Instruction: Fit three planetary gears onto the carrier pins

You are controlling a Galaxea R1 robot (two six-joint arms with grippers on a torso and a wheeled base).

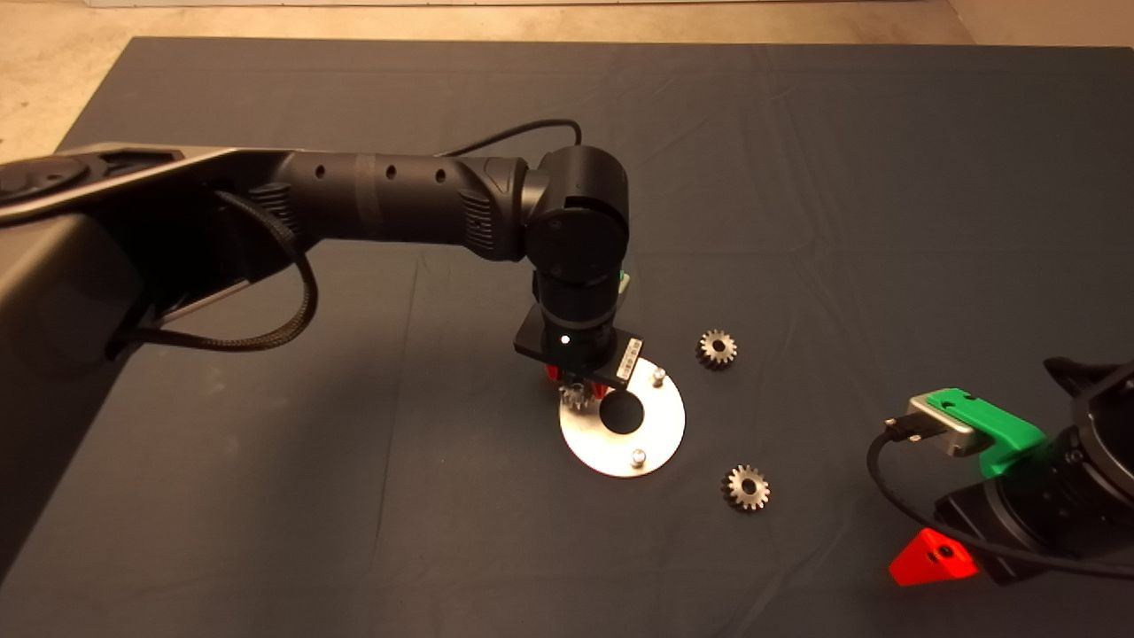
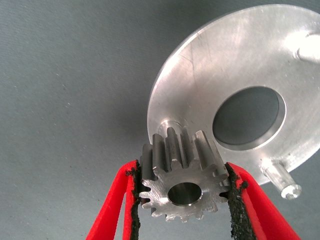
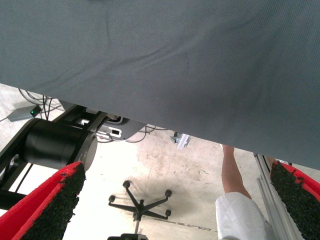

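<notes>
Toothed steel gear (image 2: 182, 182) clamped in left jaws, over smooth round disc (image 2: 210, 75), right jaws wide.

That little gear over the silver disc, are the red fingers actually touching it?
Touching. In the left wrist view the black pads of the left gripper press against the teeth of the gear on both sides, no gap showing, with the disc behind it.

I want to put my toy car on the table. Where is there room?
Lots of bare mat lies beyond the silver disc and the two loose gears, and near the front edge under the left arm. It's crowded around the disc, where the left tool holds a gear, and where the right tool waits.
</notes>
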